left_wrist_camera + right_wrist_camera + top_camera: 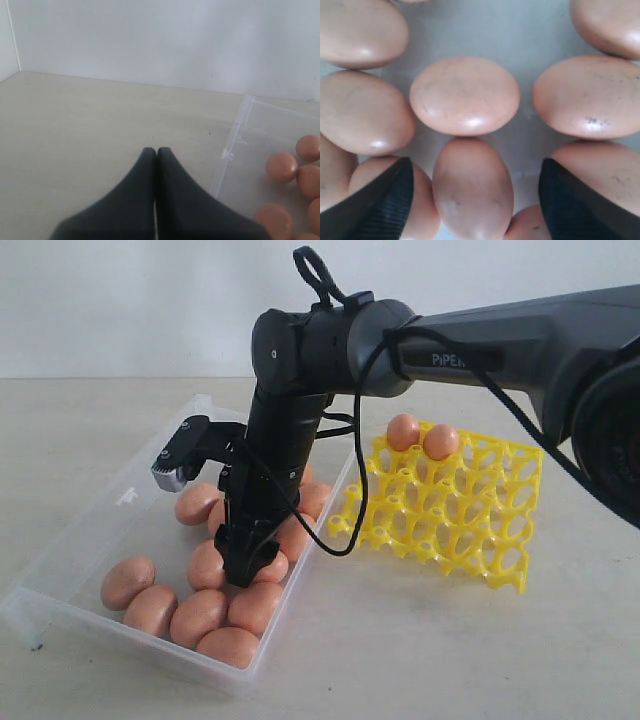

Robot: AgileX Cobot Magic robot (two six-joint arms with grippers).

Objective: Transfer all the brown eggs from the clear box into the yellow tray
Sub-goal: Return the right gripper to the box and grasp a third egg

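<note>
Several brown eggs [198,616] lie clustered in the clear box [96,508] at the left. Two brown eggs [403,431] sit in the far left cups of the yellow tray [470,530], which stands to the right of the box. My right gripper [246,562] points down into the box among the eggs. In the right wrist view it [476,167] is open, and one egg [472,187] lies between its fingers [382,202], clear of both. My left gripper [156,150] is shut on nothing over bare table beside the box edge [231,146].
The right arm [480,345] stretches across above the tray, its black cable [345,530] looping down in front of the tray's left side. A pale wall [130,300] bounds the table at the back. Bare tabletop [420,650] lies in front of tray and box.
</note>
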